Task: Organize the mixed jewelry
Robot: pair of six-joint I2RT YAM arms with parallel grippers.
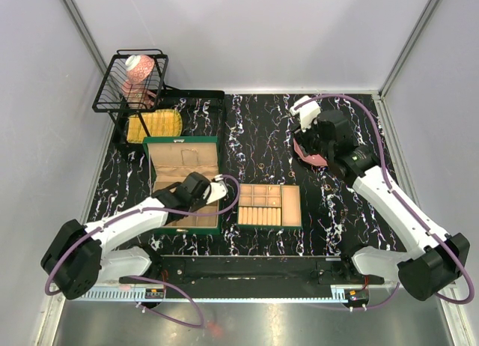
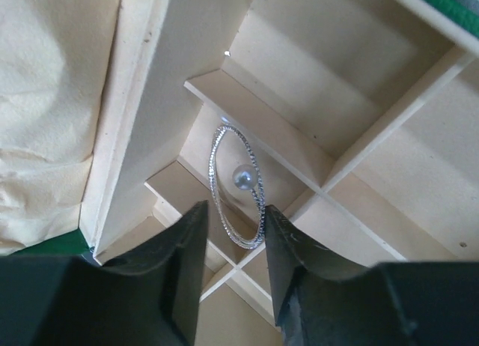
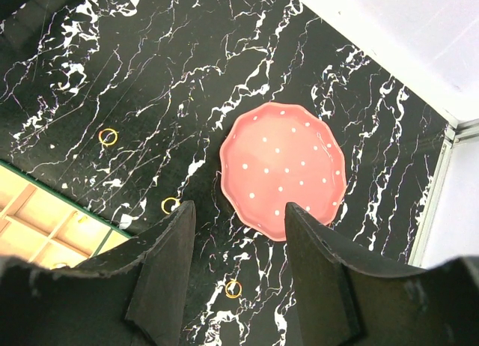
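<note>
Left gripper (image 2: pixel 232 230), jaws spread, hangs over a silver hoop (image 2: pixel 212 175) leaning in a box compartment (image 2: pixel 200 136). Right gripper (image 3: pixel 238 211), also spread, hovers above a pink plate on the table (image 3: pixel 112 54). Pieces are likely light, stiff, slippery; pinch across the wire.

Overhead across table (image 1: pixel 262 129); left wrist close inside box (image 2: pixel 322 54), right above plate (image 3: pixel 283 170)

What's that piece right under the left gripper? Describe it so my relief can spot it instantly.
Find the open green box on the table's left side, where the left gripper hangs over its beige compartments. In the small cell just beyond the gripper stands a thin, textured silver hoop. It is the only hoop there, beside a single round pearl bead.
</note>
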